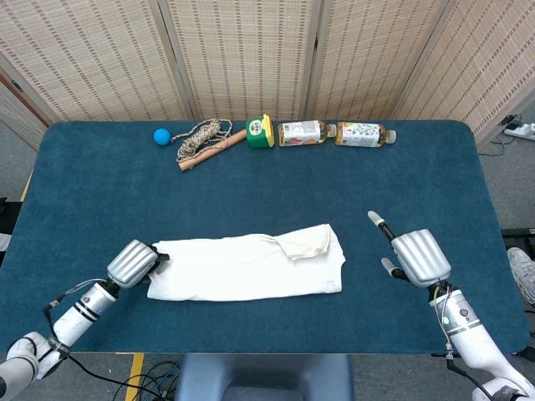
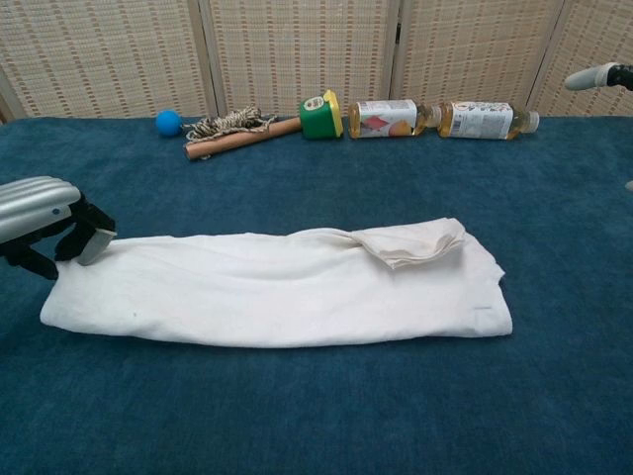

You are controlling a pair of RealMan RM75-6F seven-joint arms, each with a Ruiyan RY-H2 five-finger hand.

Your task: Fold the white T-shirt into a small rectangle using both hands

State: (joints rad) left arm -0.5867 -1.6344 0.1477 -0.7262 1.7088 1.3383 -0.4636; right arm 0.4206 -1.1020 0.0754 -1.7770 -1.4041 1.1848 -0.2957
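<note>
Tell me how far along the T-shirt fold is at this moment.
Partly done. The white T-shirt already lies as a long narrow strip, one flap folded over near its right end. The left hand is at the strip's left end; whether it grips is unclear. The right hand is open, off the cloth. Folding the strip end-to-end into a small rectangle remains.

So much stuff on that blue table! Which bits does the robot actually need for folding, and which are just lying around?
Needed:
white cloth T-shirt, lying flat as a long strip
left hand, at the shirt's left end
right hand, apart from the shirt

Lying about, along the far edge:
small blue ball
coil of tan rope on a wooden stick
green and yellow container
two clear plastic bottles
</note>
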